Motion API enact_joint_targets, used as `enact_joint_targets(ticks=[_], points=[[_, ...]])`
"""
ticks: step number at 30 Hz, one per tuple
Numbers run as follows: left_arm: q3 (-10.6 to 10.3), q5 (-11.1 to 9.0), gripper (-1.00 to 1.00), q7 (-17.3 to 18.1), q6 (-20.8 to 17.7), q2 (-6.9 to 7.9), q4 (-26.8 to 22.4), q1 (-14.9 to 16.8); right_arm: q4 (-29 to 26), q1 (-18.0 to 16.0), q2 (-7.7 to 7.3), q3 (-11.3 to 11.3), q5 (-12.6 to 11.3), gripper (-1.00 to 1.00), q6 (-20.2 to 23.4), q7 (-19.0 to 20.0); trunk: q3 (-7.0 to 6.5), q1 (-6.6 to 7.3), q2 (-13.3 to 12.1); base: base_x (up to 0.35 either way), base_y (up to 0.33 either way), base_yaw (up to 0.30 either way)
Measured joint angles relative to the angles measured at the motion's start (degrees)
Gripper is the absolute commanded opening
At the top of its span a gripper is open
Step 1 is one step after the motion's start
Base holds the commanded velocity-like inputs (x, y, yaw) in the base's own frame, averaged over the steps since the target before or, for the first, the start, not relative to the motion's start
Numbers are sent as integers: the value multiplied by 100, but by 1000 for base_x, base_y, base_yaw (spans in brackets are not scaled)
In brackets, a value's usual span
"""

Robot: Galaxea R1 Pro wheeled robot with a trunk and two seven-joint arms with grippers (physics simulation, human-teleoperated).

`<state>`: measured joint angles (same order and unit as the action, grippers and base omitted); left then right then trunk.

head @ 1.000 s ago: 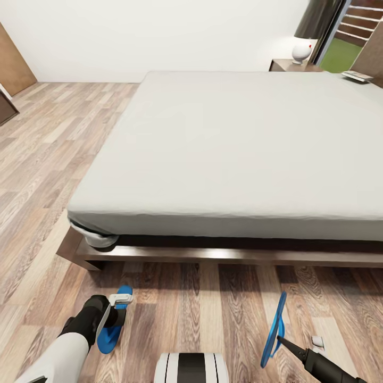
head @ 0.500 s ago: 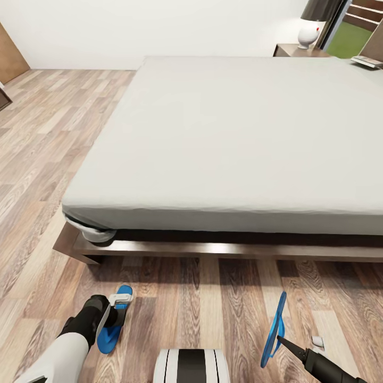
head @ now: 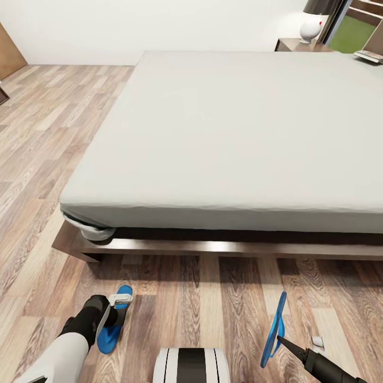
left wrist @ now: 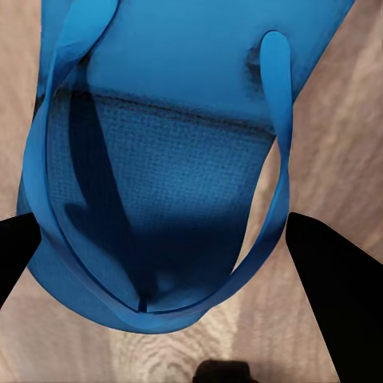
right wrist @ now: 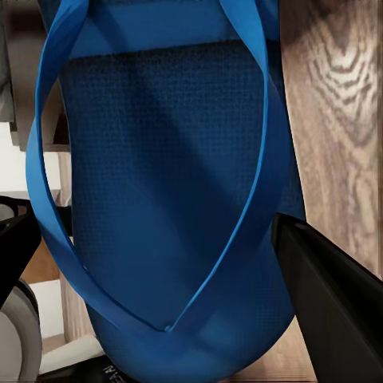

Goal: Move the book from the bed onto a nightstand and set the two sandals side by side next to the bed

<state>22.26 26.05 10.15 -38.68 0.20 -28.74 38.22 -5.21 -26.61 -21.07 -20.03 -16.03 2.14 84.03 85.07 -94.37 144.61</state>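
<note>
Nearest the robot, each hand carries one sandal above the wood plank floor [head: 213,298]. The left hand [head: 114,314] is closed on the left sandal [head: 110,332], which hangs tilted with its toe toward the robot; in the left wrist view the sole [left wrist: 183,199] and its strap sit between the two dark fingers [left wrist: 327,271]. The right hand [head: 290,346] grips the right sandal [head: 275,330] by its edge, so that it stands almost on its side, thin edge toward the head camera; the right wrist view shows its sole [right wrist: 159,199] held against one dark finger [right wrist: 335,303].

The two sandals are well apart, one near the bed's left corner, the other farther right. To finish this step well, I judge that both should be brought toward a common spot on the bare floor just in front of the bed frame [head: 213,247], toes pointing the same way. The right sandal needs rolling flat before release, or it may topple and land strap-down. Lower each until the sole touches the planks, then open the fingers, so neither bounces or slides.

Beyond lies the bed [head: 229,133], its off-white mattress bare across the middle. At the far right edge a small flat thing [head: 371,56] lies on the mattress, probably the book, though it is too small to be sure. The nightstand [head: 298,46] stands at the far corner with a lamp [head: 311,26] on it.
</note>
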Motion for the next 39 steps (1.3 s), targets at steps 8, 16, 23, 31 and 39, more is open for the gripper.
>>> enact_joint_targets(ticks=[8,16,23,31,39], points=[[5,-4,-100,0,0,1,0,-1,0,0,3,-6,0,-100,0,0,1,0,0,0,0,0],[1,-3,-100,0,0,-3,0,0,-2,0,2,-8,1,-100,-1,0,89,-10,6,0,0,0],[1,-3,-100,0,0,-1,4,-1,0,0,0,-7,1,-100,-1,0,89,-10,6,0,0,0],[-1,-5,-100,0,0,-4,3,-1,-1,0,0,-8,1,-100,0,0,200,-23,12,0,0,0],[2,-5,-100,0,0,-3,8,-1,0,0,1,2,0,-100,0,0,244,-28,15,0,0,0]])
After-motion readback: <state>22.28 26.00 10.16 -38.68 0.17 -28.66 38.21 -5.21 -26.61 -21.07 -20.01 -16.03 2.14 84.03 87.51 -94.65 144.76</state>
